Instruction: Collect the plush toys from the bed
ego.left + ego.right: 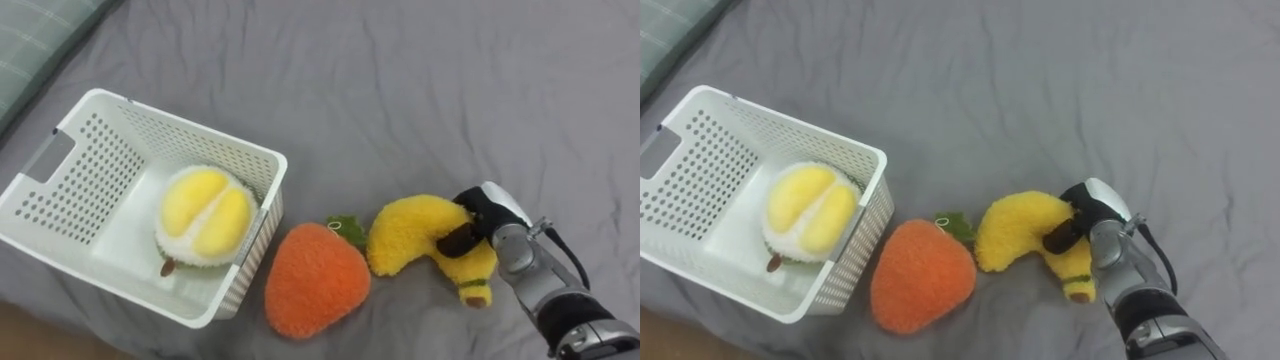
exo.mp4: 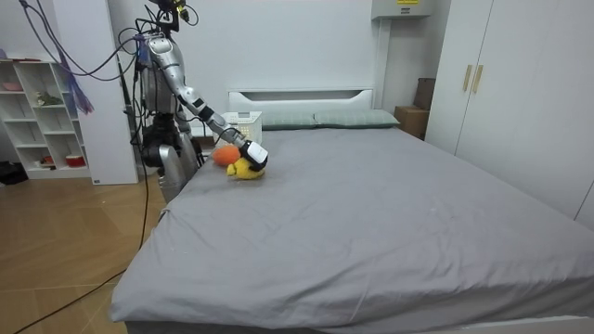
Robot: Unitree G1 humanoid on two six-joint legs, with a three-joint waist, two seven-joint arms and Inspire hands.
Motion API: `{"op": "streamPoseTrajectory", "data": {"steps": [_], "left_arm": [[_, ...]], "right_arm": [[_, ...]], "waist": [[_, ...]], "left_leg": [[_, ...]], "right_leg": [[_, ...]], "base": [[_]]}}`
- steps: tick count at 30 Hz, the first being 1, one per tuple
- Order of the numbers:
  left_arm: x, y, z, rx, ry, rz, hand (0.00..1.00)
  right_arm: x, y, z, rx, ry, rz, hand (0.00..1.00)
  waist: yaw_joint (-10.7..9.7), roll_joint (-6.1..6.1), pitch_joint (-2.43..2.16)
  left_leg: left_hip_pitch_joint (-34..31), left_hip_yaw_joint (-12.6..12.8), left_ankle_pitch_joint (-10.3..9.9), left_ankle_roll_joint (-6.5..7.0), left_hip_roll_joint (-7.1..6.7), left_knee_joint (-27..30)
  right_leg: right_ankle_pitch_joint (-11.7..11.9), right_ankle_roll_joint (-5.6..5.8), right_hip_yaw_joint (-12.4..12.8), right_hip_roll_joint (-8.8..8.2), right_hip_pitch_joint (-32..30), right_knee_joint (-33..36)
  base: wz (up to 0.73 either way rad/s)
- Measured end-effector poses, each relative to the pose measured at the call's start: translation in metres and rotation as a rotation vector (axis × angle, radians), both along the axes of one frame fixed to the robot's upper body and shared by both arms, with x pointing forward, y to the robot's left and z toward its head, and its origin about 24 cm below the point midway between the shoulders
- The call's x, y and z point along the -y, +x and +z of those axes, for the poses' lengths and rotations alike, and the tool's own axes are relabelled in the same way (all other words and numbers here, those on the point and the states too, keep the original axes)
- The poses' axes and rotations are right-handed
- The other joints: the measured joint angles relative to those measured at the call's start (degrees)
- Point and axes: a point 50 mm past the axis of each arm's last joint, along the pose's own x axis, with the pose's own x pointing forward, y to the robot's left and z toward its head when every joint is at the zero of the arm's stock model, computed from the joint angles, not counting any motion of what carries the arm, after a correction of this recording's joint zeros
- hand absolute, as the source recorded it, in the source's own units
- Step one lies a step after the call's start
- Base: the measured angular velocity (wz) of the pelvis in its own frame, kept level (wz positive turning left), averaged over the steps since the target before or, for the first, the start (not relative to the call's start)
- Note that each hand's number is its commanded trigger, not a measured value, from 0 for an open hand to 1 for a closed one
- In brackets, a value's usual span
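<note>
A yellow plush banana (image 1: 415, 237) (image 1: 1025, 232) lies on the grey bed sheet, and my right hand (image 1: 478, 222) (image 1: 1083, 215) has its dark fingers curled over the banana's right side. Just left of it lies an orange plush strawberry-shaped toy (image 1: 315, 279) (image 1: 923, 273) with a green leaf top. A white perforated basket (image 1: 70, 165) (image 1: 680, 150) sits at the left and holds a yellow and white plush durian (image 1: 205, 215) (image 1: 808, 210). In the room view I stand at the bed's side with my right arm stretched down to the toys (image 2: 243, 165).
A green striped pillow (image 1: 35, 45) lies at the upper left beyond the basket. Grey sheet (image 1: 450, 90) stretches open to the right and far side. The room view shows a white shelf (image 2: 42, 116) at its left and wardrobes (image 2: 501, 83) at its right.
</note>
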Motion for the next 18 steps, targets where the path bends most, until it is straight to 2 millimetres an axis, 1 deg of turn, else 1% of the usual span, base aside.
{"op": "streamPoseTrajectory", "data": {"steps": [5,10,13,15,17,18], "left_arm": [[0.000,0.000,0.000,0.004,-0.007,0.017,0.00],[-0.001,0.000,0.001,0.019,-0.005,0.025,0.00],[-0.002,-0.005,0.000,0.013,-0.005,0.037,0.00],[-0.004,-0.006,0.000,0.018,-0.004,0.058,0.00],[-0.006,-0.006,0.001,0.021,-0.002,0.060,0.00],[-0.006,-0.007,0.001,0.020,-0.002,0.063,0.00]], "right_arm": [[0.001,-0.002,-0.003,-0.016,0.002,0.000,1.00],[0.000,-0.001,-0.001,-0.001,0.010,0.003,1.00],[-0.002,0.005,0.007,0.039,0.026,0.004,1.00],[-0.004,0.015,0.023,0.117,0.045,0.013,1.00],[-0.004,0.021,0.032,0.163,0.064,0.013,1.00],[-0.005,0.023,0.037,0.181,0.072,0.014,1.00]], "waist": [[-0.05,-0.05,0.02],[-0.42,-0.32,0.03],[-0.62,-0.43,0.02],[-0.82,-0.70,0.10],[-0.88,-1.14,0.19],[-0.87,-1.50,0.03]], "left_leg": [[0.02,-0.02,0.00,0.00,0.00,0.00],[0.14,0.14,0.00,0.00,0.04,-0.01],[1.36,1.20,0.00,0.00,0.13,-0.01],[2.23,1.41,0.00,0.00,0.14,-0.17],[3.20,1.52,0.00,0.00,0.17,-0.19],[3.91,1.54,-0.01,0.00,0.18,-0.26]], "right_leg": [[0.00,0.00,-0.08,-0.09,0.03,0.01],[0.00,0.00,-0.01,-0.38,0.00,0.35],[-0.01,0.01,0.08,-0.46,0.64,0.85],[-0.01,0.02,-0.05,-0.47,1.36,0.85],[-0.02,0.03,-0.10,-0.30,2.38,0.82],[-0.03,0.03,-0.10,-0.30,3.03,0.84]], "base": [[0.00],[-0.01],[-0.13],[-0.09],[0.00],[0.00]]}}
